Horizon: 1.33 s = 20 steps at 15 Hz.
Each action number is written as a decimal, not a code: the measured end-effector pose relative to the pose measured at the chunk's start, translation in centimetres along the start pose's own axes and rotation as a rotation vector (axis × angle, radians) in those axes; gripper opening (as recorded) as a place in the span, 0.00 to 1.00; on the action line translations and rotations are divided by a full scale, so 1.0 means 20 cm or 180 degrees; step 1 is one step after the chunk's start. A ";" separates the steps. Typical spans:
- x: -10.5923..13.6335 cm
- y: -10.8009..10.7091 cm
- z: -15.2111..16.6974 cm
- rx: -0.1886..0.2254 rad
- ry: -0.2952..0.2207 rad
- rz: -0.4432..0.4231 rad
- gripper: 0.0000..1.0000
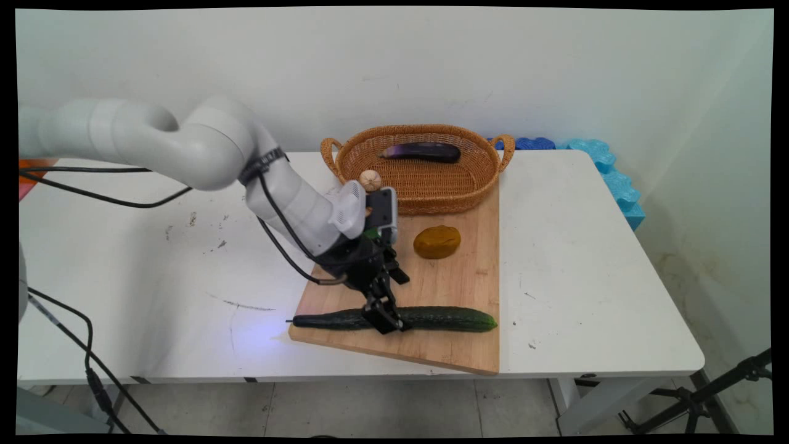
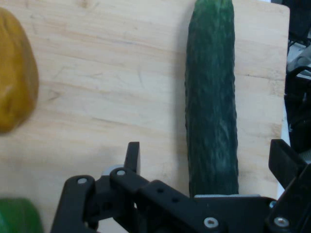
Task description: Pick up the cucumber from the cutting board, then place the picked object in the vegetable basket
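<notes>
1 gripper [image 1: 387, 320], fingers spread, straddles the cucumber [image 1: 431, 319] near its middle, not pinching. Cucumber lies along the cutting board's [image 1: 456, 283] near edge, long axis left-right, crosswise to the fingers. Yellow-brown lump [image 1: 436, 242] sits farther back.

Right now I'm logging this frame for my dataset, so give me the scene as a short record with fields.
gripper: gripper down at the cucumber, one of its fingers on each side of it
cucumber: lying flat along the near edge of the cutting board
board, other: yellow-brown lump near the middle
basket: wicker basket at the board's far end, eggplant inside
near basket: garlic bulb by its left rim
surface: white table
</notes>
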 end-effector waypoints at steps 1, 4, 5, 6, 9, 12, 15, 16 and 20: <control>0.00 0.00 0.04 -0.0001 -0.0009 0.0015 1.00; 0.01 0.00 0.11 0.0004 -0.0030 0.0044 0.00; 0.01 0.00 0.13 0.0005 -0.0037 0.0052 0.00; 0.01 0.00 0.15 0.0006 -0.0047 0.0061 0.00; 0.00 0.01 0.18 -0.0001 -0.0071 0.0064 0.00; 0.00 0.03 0.20 -0.0021 -0.0077 0.0057 0.00; 0.02 0.03 0.18 -0.0018 -0.0050 0.0085 0.00; 0.04 0.03 0.16 -0.0014 -0.0039 0.0099 0.00; 0.10 0.00 0.06 0.0045 0.0000 0.0186 0.00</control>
